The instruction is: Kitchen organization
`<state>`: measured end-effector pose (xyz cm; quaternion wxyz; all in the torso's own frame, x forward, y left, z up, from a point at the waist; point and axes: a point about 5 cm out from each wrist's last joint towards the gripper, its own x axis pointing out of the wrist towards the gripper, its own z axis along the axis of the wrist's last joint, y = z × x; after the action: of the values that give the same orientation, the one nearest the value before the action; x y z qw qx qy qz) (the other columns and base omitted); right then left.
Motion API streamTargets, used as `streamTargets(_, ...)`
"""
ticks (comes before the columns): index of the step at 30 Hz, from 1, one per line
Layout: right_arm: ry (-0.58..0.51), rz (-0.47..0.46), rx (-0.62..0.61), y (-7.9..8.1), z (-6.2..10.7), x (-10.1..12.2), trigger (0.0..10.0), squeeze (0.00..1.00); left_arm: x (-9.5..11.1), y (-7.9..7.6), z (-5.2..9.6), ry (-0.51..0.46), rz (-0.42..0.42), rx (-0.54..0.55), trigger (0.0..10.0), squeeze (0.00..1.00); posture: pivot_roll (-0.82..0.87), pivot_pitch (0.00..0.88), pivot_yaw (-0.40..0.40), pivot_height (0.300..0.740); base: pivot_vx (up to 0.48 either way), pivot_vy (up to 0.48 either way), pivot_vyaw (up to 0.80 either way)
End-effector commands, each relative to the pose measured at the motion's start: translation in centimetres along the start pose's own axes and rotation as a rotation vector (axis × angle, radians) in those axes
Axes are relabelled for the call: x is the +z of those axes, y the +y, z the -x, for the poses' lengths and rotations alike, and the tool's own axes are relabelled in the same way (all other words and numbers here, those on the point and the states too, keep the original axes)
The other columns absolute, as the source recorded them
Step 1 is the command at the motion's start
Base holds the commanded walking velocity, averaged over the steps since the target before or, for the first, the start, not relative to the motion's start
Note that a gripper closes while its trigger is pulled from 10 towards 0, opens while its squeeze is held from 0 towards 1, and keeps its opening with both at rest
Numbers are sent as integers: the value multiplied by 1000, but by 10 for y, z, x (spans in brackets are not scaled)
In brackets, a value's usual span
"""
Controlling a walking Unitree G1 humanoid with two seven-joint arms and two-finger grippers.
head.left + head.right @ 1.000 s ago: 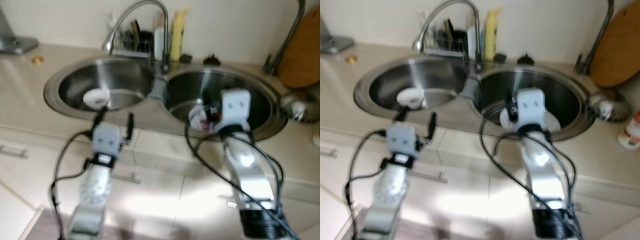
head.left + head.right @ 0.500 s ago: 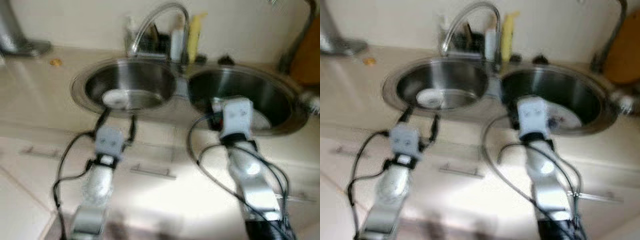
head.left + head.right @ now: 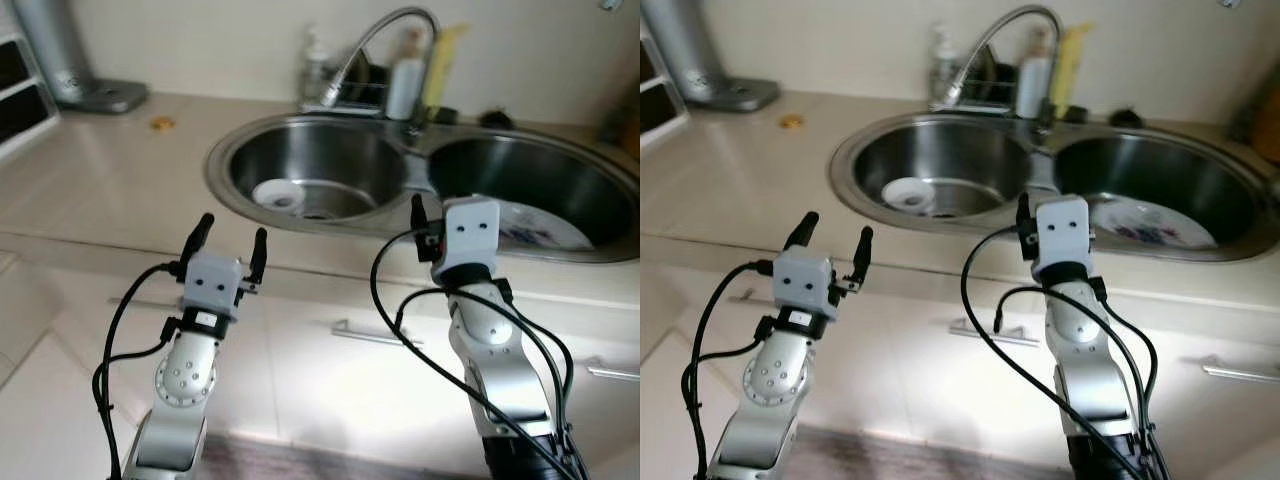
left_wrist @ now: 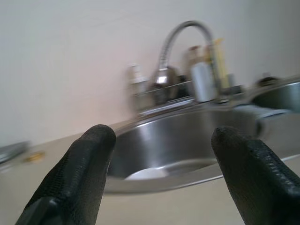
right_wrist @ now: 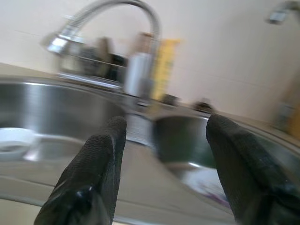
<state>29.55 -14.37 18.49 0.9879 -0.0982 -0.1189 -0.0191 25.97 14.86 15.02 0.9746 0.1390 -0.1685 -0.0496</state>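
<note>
Left gripper [image 3: 231, 237] fingers spread wide, holding nothing, before the sink [image 3: 225, 165]; right gripper [image 5: 161, 140] likewise apart, empty

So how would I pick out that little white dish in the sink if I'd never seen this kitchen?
Find the double steel sink set in the pale counter. In its left basin, under the curved faucet, sits a small round white dish near the drain. The right basin holds a large patterned plate instead.
</note>
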Motion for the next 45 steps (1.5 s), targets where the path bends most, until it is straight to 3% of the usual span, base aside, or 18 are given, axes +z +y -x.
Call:
streamTargets(1,-15,12,-22,-4,1,4,10000,0,4,-3,-2,-21,0,-15,10000,0,85,0,-35,740,0,0,-800)
streamTargets(9,-77,65,-103,-15,5,11,10000,0,3,-3,-2,-19,-9,-16,10000,0,82,0,-34,740,0,0,0)
streamTargets(23,-95,82,-114,-15,13,10,10000,0,6,-1,-3,-42,-22,-7,10000,0,85,0,-31,740,0,0,-57)
streamTargets(45,-99,86,-87,-11,16,7,10000,0,4,-3,-2,-40,-21,-14,10000,0,87,0,-35,740,0,0,-800)
